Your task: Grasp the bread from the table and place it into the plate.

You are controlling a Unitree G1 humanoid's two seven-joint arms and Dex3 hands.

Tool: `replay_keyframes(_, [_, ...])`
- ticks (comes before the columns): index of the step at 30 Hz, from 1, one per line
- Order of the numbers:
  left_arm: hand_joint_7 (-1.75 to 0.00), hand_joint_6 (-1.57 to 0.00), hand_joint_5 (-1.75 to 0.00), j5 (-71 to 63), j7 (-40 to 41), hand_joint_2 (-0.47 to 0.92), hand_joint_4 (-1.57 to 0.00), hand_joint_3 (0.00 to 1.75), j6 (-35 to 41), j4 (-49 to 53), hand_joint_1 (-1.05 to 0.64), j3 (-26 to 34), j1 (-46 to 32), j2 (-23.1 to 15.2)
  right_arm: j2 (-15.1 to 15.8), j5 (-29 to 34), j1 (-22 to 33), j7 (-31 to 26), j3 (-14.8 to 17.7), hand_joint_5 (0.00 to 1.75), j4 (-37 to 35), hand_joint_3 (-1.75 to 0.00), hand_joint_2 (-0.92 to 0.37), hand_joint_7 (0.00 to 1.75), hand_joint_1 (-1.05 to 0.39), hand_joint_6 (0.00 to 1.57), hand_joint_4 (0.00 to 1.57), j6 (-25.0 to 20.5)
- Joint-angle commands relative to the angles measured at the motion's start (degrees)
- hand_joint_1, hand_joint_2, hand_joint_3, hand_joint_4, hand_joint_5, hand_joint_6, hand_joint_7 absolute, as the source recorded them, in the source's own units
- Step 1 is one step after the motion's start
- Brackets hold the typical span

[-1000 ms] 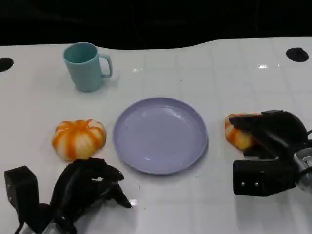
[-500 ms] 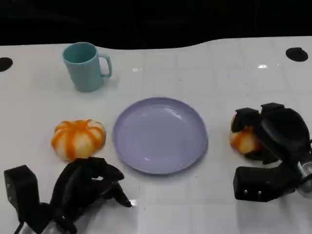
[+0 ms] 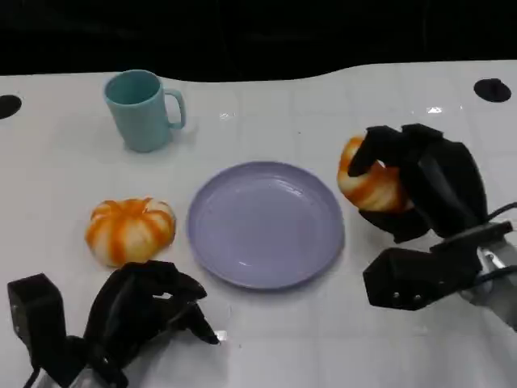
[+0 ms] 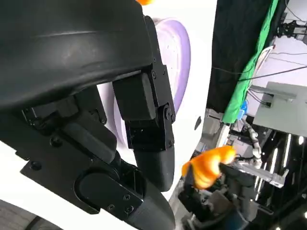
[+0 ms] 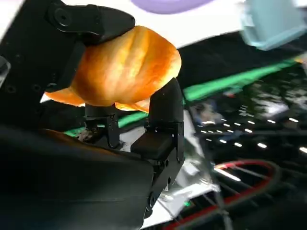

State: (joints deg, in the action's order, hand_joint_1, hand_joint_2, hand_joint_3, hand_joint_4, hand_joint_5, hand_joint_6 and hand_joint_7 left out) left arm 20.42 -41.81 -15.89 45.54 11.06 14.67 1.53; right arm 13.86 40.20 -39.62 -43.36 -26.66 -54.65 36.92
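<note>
- Held above the white table (image 3: 266, 339) at the near left, the left hand (image 3: 145, 311) has its fingers curled in around nothing.
- A striped orange-and-white bun (image 3: 130, 229) lies just beyond it, a teal mug (image 3: 141, 109) farther back.
- The round lavender plate (image 3: 266, 223) sits in the middle.
- The right hand (image 3: 420, 190) grips the orange bread roll (image 3: 367, 182), raised beside the plate's right rim.

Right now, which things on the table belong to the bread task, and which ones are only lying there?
Part of the job:
- bread, held by the right hand
- plate

Lying about:
- teal mug
- orange and white bun
</note>
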Motion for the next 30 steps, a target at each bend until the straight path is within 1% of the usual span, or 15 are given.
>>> replay_keyframes(1, [-0.24,-1.57,-0.61,-0.42,0.76,0.70,-1.57,0.00,-0.22,-0.11,-1.05,0.07,-0.57,-0.68,-0.87,-3.17,1.33,5.30,1.64,1.75,3.87,-1.55,-0.24,1.73,-0.05,0.80,1.03,1.70])
replay_keyframes(4, [-0.24,-1.57,-0.62,-0.26,0.40,0.70,-1.57,0.00,-0.31,0.08,-1.05,0.13,-0.52,-0.68,-1.90,-4.72,1.15,10.05,1.73,1.75,5.44,-1.53,-0.22,1.67,-0.03,0.82,1.01,3.49])
replay_keyframes(6, [-0.23,-1.57,-0.62,-0.16,0.28,0.70,-1.57,0.00,-0.35,0.07,-1.05,0.16,-0.52,-0.59,-2.61,-4.93,0.57,12.48,1.40,1.75,5.64,-1.55,-0.22,1.64,-0.05,0.82,1.01,4.30])
replay_keyframes(9, [-0.23,-1.57,-0.61,-0.28,0.14,0.71,-1.57,0.00,-0.94,0.01,-1.05,0.04,-0.61,-0.47,-3.97,-4.21,-0.33,14.78,0.97,1.75,5.34,-1.54,-0.21,1.69,-0.08,0.79,1.00,4.19])
replay_keyframes(12, [-0.21,-1.57,-0.60,-0.49,-0.48,0.71,-1.57,0.01,-1.64,0.50,-1.05,-0.15,-0.53,-0.62,-5.53,-2.94,-1.36,15.43,0.15,1.75,4.06,-1.47,-0.22,1.74,-0.08,0.77,0.99,4.13])
replay_keyframes(14, [-0.19,-1.57,-0.59,-0.56,-0.60,0.71,-1.57,0.00,-1.69,0.58,-1.05,-0.32,-0.54,-0.66,-6.46,-1.94,-2.09,15.30,-0.54,1.75,2.98,-1.45,-0.24,1.75,-0.08,0.76,0.99,3.66])
replay_keyframes(19, [-0.19,-1.57,-0.58,-0.78,-0.36,0.71,-1.57,0.00,-1.55,0.36,-1.05,-0.87,-0.77,-0.77,-8.55,0.15,-4.04,14.04,-2.02,1.75,-1.55,-1.41,-0.22,1.75,-0.03,0.78,1.00,2.64])
replay_keyframes(25, [-0.19,-1.57,-0.58,-0.65,-0.40,0.71,-1.57,0.00,-1.54,0.17,-1.05,-1.01,-0.87,-0.82,-10.45,-0.42,-5.81,15.30,-1.78,1.75,-6.57,-1.40,-0.25,1.75,-0.03,0.76,0.96,2.20])
replay_keyframes(26, [-0.19,-1.57,-0.58,-0.74,-0.24,0.71,-1.57,0.00,-1.53,0.12,-1.05,-1.06,-0.88,-0.83,-10.57,-0.20,-6.21,15.60,-1.92,1.73,-7.30,-1.37,-0.26,1.66,-0.05,0.75,0.94,1.46])
replay_keyframes(27, [-0.19,-1.57,-0.58,-0.84,-0.12,0.72,-1.57,0.00,-1.57,0.09,-1.05,-1.11,-0.89,-0.85,-10.66,-0.10,-6.55,16.05,-2.00,1.69,-7.94,-1.27,-0.31,1.38,-0.08,0.80,0.89,0.70])
replay_keyframes(29, [-0.19,-1.57,-0.58,-0.92,0.00,0.72,-1.57,0.00,-1.59,0.09,-1.05,-1.16,-0.85,-0.87,-10.67,-0.27,-6.94,17.03,-1.96,1.45,-8.75,-0.86,-0.49,0.78,-0.18,0.83,0.78,-0.06])
replay_keyframes(30, [-0.19,-1.57,-0.58,-0.90,0.02,0.72,-1.57,0.00,-1.53,0.05,-1.05,-1.16,-0.84,-0.86,-10.54,-0.64,-6.99,18.12,-1.82,1.33,-8.90,-0.74,-0.54,0.61,-0.21,0.83,0.76,-0.19])
